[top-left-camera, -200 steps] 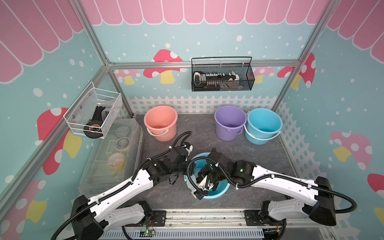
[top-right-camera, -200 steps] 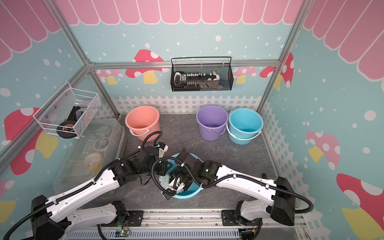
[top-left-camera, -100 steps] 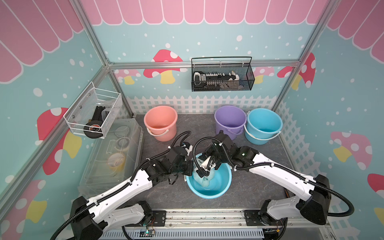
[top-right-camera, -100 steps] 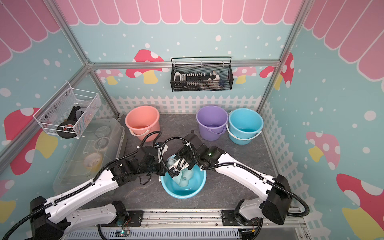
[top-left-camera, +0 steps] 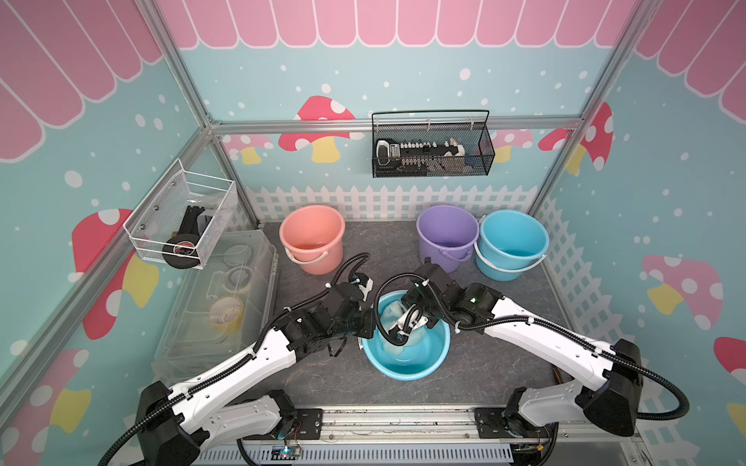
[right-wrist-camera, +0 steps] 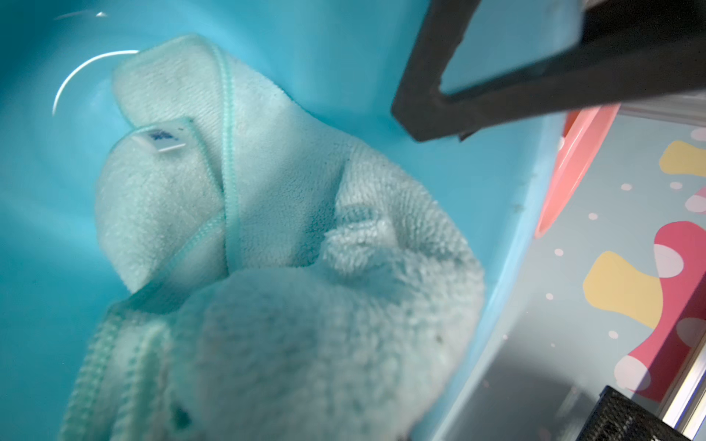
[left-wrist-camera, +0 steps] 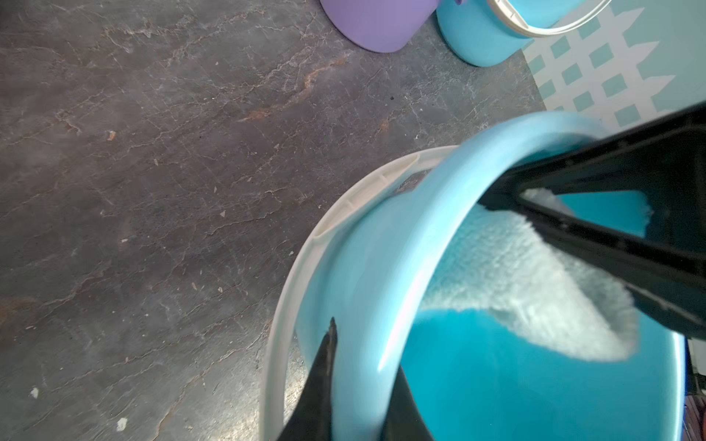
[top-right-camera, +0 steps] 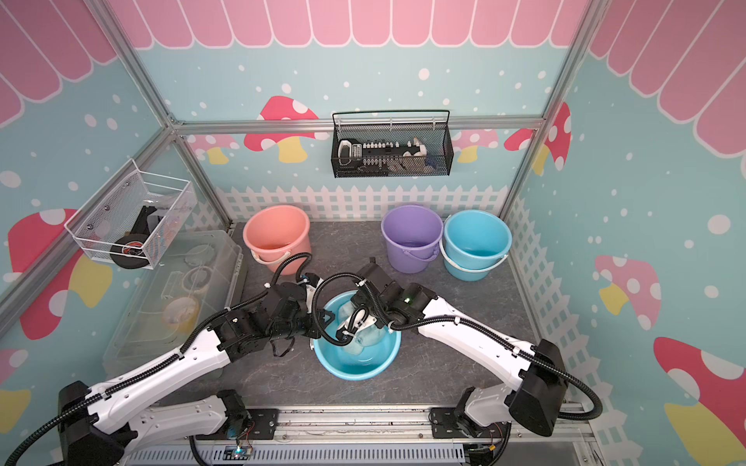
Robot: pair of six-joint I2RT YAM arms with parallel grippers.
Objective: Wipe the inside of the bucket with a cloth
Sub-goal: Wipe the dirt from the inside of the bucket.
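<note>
The bucket [top-left-camera: 407, 363] is light blue and stands tilted at the front middle, seen in both top views. My left gripper [left-wrist-camera: 363, 382] is shut on its rim, one finger outside the wall and one inside. The cloth [right-wrist-camera: 305, 267], a pale aqua-green fluffy rag, lies bunched against the bucket's inner wall. My right gripper [top-left-camera: 403, 324] reaches down into the bucket and is shut on the cloth [top-left-camera: 390, 311]; its fingertips are buried in the fabric. One black finger [left-wrist-camera: 611, 236] of the right gripper shows in the left wrist view above the cloth [left-wrist-camera: 535, 286].
At the back stand a pink bucket [top-left-camera: 313, 238], a purple bucket [top-left-camera: 446, 238] and another blue bucket [top-left-camera: 510, 242]. A clear plastic box [top-left-camera: 218, 302] lies along the left wall. A white wire basket [top-left-camera: 181, 218] and a black mesh basket [top-left-camera: 432, 149] hang on the walls.
My right gripper has swept the cloth from the near-left side of the bucket's inside up to its far side. The left gripper has kept its hold on the rim.
</note>
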